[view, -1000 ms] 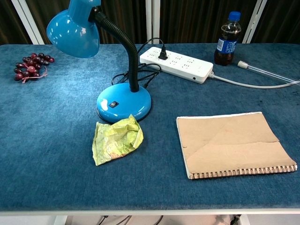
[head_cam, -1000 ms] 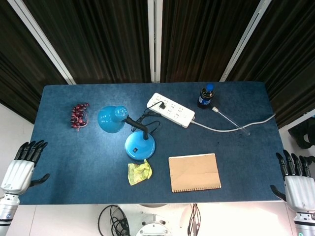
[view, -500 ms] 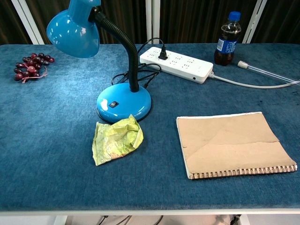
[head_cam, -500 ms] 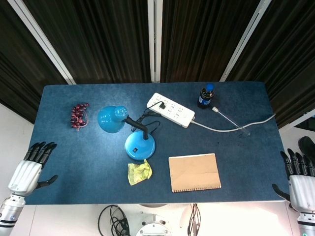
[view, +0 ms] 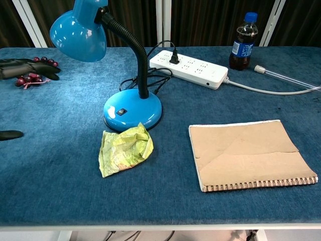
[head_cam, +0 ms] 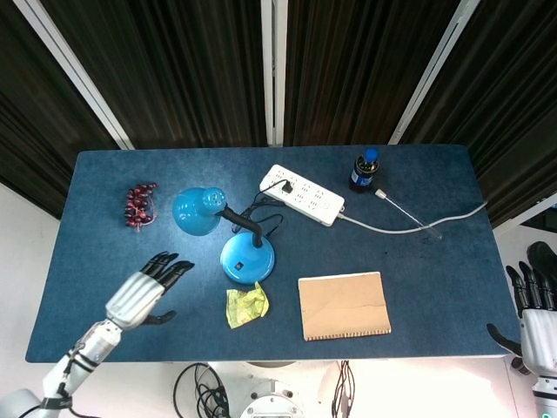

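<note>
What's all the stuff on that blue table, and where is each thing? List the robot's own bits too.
table: one, dark blue cloth top, fills the middle of both views.
desk lamp: one, bright blue with a black neck, centre-left, plugged into the strip.
power strip: one, white, far centre, grey cable running right.
bottle: one, dark drink, blue cap, far right, upright.
grapes: one bunch, dark red, far left.
crumpled paper: one, yellow-green, just in front of the lamp base.
notebook: one, brown cover, spiral-bound, near right, closed.
clear rod: one, right of the bottle, lying flat.
left hand: silver with black fingers, open, over the table left of the lamp.
right hand: same colours, open, off the table's right edge.
</note>
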### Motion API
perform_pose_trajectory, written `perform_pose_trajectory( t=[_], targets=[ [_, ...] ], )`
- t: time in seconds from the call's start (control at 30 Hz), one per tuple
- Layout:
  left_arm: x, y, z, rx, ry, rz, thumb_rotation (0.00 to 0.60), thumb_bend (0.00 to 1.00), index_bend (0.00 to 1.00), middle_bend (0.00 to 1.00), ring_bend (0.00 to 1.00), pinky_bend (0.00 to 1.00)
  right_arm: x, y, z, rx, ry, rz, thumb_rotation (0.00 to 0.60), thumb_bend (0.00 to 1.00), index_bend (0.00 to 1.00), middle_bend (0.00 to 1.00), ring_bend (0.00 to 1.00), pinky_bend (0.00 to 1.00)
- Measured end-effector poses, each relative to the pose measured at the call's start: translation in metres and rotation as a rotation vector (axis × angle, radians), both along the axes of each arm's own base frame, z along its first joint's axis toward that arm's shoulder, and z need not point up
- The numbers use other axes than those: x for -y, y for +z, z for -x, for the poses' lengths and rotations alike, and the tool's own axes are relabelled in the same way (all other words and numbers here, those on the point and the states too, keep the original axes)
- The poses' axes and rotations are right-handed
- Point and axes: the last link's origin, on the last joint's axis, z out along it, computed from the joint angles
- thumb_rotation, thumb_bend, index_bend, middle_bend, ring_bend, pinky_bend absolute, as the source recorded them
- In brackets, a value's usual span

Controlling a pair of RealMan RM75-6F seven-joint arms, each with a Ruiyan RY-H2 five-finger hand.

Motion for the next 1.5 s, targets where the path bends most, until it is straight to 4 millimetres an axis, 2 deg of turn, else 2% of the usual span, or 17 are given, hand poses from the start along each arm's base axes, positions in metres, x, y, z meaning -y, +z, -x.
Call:
perform_pose_trajectory(
  t=[0.13,0.4,0.8,1.0,1.5],
  targets=[
    [-0.010,-0.021,-0.020,0.016,-0.025,0.040,0.600,0.21,0.07,0.11,0.00,0.08,0.001,0.001,0.003,0.005,-0.012,0.001,0.600,0.07,0.00,0.00,0.00,0.00],
    [-0.022,-0.051,-0.036,0.022,-0.053,0.097,0.600,0.21,0.07,0.11,0.00,0.08,0.002,0.002,0.006,0.022,-0.021,0.000,0.600,0.07,0.00,0.00,0.00,0.00],
    [-0.039,-0.079,-0.038,-0.019,-0.041,0.129,0.600,0.22,0.07,0.11,0.00,0.08,0.002,0.004,0.011,0.030,-0.038,0.000,0.600,0.07,0.00,0.00,0.00,0.00],
    [-0.041,-0.088,-0.034,-0.037,-0.033,0.136,0.600,0.22,0.07,0.12,0.00,0.08,0.003,0.005,0.014,0.032,-0.048,0.006,0.600,0.07,0.00,0.00,0.00,0.00],
    [-0.045,-0.094,-0.034,-0.042,-0.031,0.148,0.600,0.21,0.07,0.13,0.00,0.08,0.004,0.002,0.020,0.045,-0.062,-0.012,0.600,0.08,0.00,0.00,0.00,0.00]
  ],
)
